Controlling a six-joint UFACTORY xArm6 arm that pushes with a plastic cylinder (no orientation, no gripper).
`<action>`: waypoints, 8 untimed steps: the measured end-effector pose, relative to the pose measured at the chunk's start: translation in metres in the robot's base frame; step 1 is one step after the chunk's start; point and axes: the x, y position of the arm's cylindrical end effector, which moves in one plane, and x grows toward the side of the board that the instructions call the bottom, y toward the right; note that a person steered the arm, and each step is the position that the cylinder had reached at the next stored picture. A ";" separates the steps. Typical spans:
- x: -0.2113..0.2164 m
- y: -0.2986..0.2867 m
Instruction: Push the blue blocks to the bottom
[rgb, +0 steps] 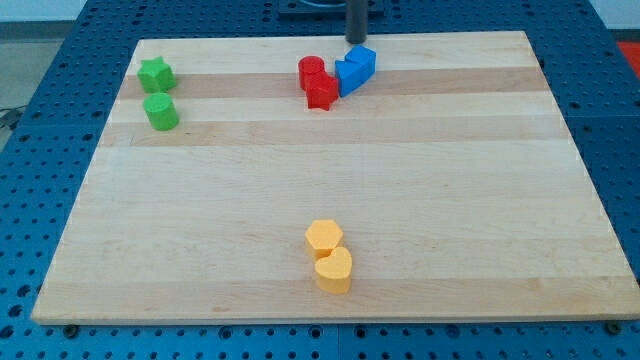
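Found my tip (356, 41) at the view's top, by the far edge of the table (500, 200), just above the upper blue block (363, 59); could not tell whether touching it or a hair apart. Saw the lower blue block (349, 77) touching the upper one, down and toward the view's left, and pressed on its left side against the lower red block (322, 93). So placed both task blocks high on the table, well apart from the bottom edge, with nearly the whole push not yet done.

Judged the start well chosen: behind the pair, on the side away from the goal. Needed to drive down the view through the middle of the 2 blues, not through the upper one alone, given the slanted pair and the likely swing or split. Would have leaned the stroke slightly toward the view's right, to peel the blues off the reds instead of dragging them along. Also had to mind the upper yellow block (323, 237) and the lower yellow block (334, 270), low on the table and a little left of a straight line down. Left the 2 green blocks, one (155, 73) above the other (161, 111), well clear at the view's left.

Carried no jaws at all: only a straight dark rod, so nothing spread, pressed together or pinched, and nothing held; at most nudged the upper blue block with its end.
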 end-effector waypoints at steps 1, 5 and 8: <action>0.000 0.003; 0.022 0.019; 0.047 -0.015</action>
